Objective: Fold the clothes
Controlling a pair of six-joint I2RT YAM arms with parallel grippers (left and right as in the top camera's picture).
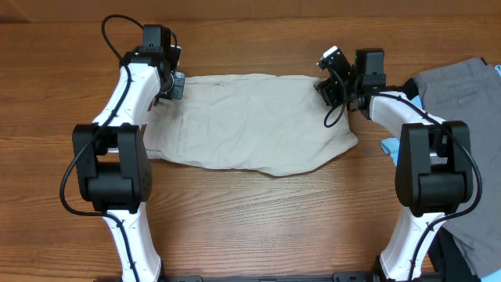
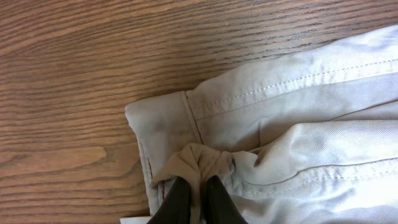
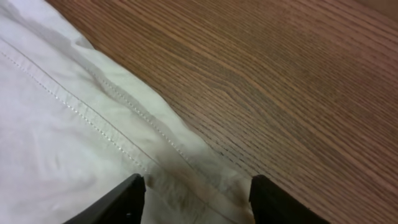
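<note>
Overhead, one beige trousers (image 1: pixel 250 121), left hand (image 1: pixel 175 84) pinching, right hand (image 1: pixel 323 88) spread

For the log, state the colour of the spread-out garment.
The clothes are pale beige; overhead view shows it best.

Wooden table (image 1: pixel 258 227): beige clothes (image 1: pixel 250 121) spread flat mid-table; grey trousers (image 1: pixel 462 90) at right edge, light-blue garment (image 1: pixel 389 146) beside.

Work surface: 1 wooden table (image 1: pixel 258 227), medium-brown finish, darker grain lines running left to right in the overhead view. Surface is matte. Lighting is even, with soft shadows.
</note>
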